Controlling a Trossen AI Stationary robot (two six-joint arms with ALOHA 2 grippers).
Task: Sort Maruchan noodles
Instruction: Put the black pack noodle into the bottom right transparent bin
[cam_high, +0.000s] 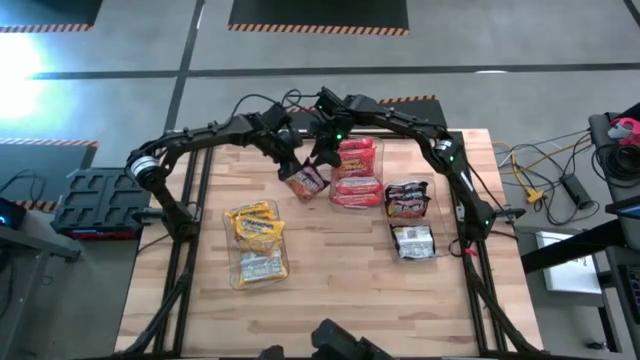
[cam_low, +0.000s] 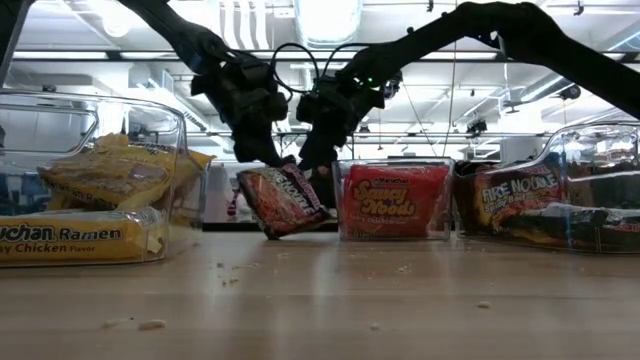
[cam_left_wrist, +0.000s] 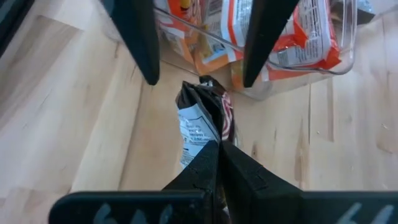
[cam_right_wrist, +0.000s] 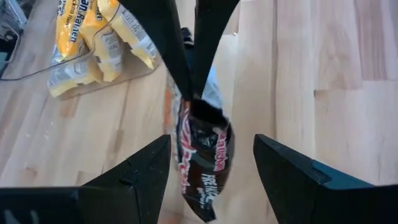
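Left side of the desk (cam_high: 330, 300): clear bin (cam_high: 240, 268) loaded with yellow packets (cam_high: 253, 224), looks sorted. Toward the far edge, mid-desk: left hand (cam_high: 292, 166) pressed together, pinching the top of a dark brown-black packet (cam_high: 307, 182), which hangs tilted with its lower corner at the desk, just beside the red bin (cam_high: 374, 150). Right hand (cam_high: 322, 156) spread wide, fingers straddling the same packet, not gripping it; looks like a handover or regrip. Red bin holds red packets (cam_high: 356, 172), done as far as I can see. Right side: dark packets (cam_high: 407, 200) in a third clear bin (cam_low: 600, 140), and this one probably belongs there. No loose packets elsewhere, so likely the last one. Desk is light wood planks with a few crumbs; beyond it, grey floor with hazard-striped mats, cables, ceiling lights.
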